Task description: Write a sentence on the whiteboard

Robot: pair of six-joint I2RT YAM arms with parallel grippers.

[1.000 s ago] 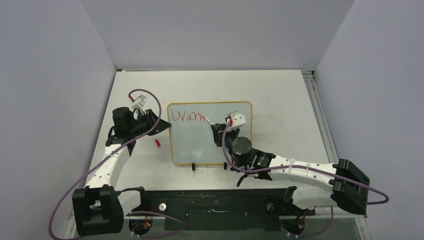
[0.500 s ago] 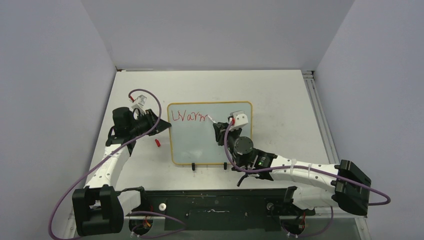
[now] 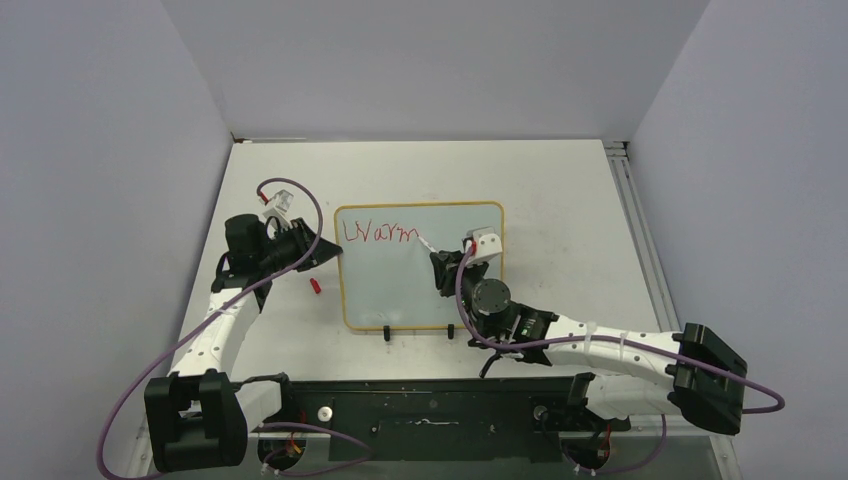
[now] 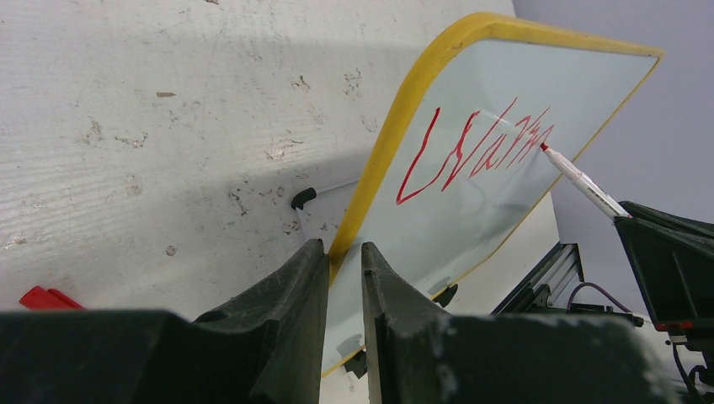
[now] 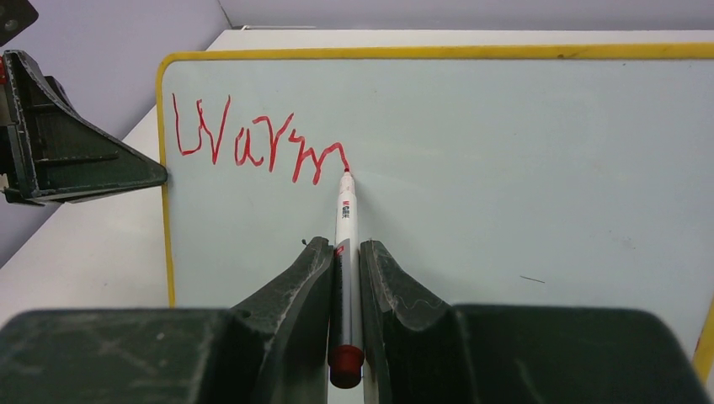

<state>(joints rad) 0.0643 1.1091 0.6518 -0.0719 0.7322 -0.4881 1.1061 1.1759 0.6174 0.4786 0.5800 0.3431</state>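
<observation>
The whiteboard (image 3: 420, 290), pale with a yellow frame and two black feet, stands in the middle of the table. Red letters reading "Warm" (image 3: 378, 234) run along its top left; they also show in the right wrist view (image 5: 253, 143) and the left wrist view (image 4: 471, 156). My right gripper (image 5: 343, 246) is shut on a white marker with a red end (image 5: 345, 252), its red tip touching the board at the end of the "m". My left gripper (image 4: 343, 248) is shut on the board's left yellow edge (image 4: 379, 177). In the top view the left gripper (image 3: 332, 250) is at the board's left side, the right gripper (image 3: 440, 262) over the board.
A small red marker cap (image 3: 315, 286) lies on the table left of the board, also in the left wrist view (image 4: 46, 298). A metal rail (image 3: 635, 230) runs along the table's right edge. Purple cables loop around both arms.
The right gripper with the marker has moved right along the board, and the last letter "m" has been drawn fuller. The left arm and the board have not moved.
</observation>
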